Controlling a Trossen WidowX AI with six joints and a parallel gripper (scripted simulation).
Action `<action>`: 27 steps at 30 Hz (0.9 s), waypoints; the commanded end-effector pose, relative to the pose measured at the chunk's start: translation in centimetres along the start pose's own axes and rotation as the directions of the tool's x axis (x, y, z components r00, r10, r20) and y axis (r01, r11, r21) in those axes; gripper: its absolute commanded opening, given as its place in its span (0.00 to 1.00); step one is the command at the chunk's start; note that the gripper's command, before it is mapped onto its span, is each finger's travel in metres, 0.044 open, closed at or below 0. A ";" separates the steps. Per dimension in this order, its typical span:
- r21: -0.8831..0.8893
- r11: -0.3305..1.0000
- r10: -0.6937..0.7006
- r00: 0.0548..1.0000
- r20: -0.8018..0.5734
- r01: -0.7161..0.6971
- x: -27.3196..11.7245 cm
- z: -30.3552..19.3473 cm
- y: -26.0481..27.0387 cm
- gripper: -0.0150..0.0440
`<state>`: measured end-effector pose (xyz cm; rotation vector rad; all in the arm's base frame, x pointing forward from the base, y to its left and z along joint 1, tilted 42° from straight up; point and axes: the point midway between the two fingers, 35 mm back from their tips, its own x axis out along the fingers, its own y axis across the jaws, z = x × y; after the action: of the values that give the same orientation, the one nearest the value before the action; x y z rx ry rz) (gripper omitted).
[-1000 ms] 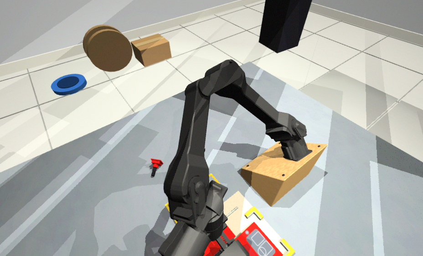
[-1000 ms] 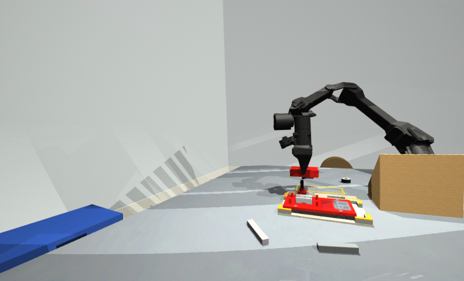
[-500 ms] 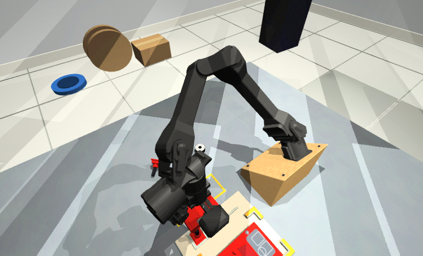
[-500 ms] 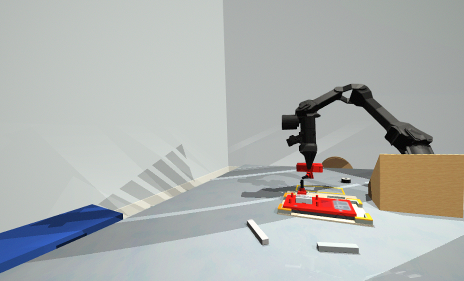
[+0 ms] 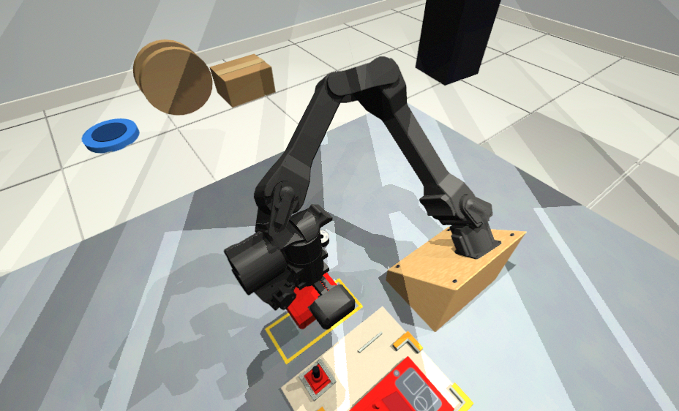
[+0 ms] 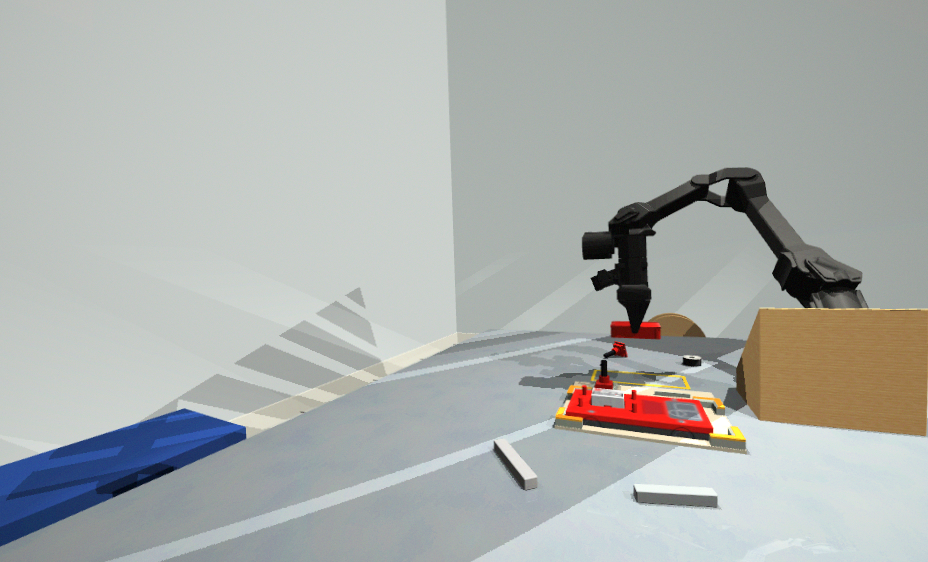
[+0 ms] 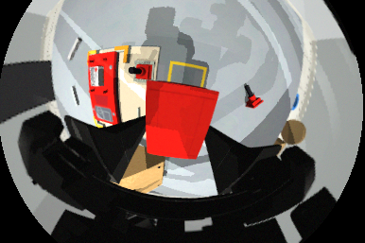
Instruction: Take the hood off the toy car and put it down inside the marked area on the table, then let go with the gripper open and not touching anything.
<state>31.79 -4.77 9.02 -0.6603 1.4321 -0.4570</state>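
Note:
The red hood [image 5: 301, 309] [image 6: 620, 330] [image 7: 181, 117] is off the car, with a wide gap below it in the exterior view. My gripper [image 5: 307, 303] [image 6: 636, 329] [image 7: 177, 123] is shut on it, one finger at each side in the wrist view. The yellow-outlined marked area [image 5: 276, 344] [image 6: 685, 382] [image 7: 188, 64] lies on the table. The hood and gripper hang over it and cover part of its outline in the top view and wrist views. The toy car's red body [image 5: 390, 390] [image 6: 656, 419] [image 7: 111, 87] sits beside the area with its front bay uncovered.
The pale board [image 5: 350, 347] carries a red piece with a black stick [image 5: 315, 379] [image 6: 604, 378] [image 7: 143, 71]. A similar loose piece [image 6: 619, 349] [image 7: 253, 101] lies beyond the area. A small ring [image 5: 324, 238] [image 6: 691, 360] and the arm's wooden base [image 5: 450, 297] [image 6: 841, 371] are nearby.

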 end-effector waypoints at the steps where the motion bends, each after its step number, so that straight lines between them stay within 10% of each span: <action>1: -0.001 1.000 -0.007 1.000 0.008 0.007 -0.2 -0.5 -0.7 0.25; 27: -0.001 1.000 -0.005 1.000 0.008 0.005 1.9 -0.3 -0.7 0.25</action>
<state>31.84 -6.33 8.49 -0.6579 1.4168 -0.4593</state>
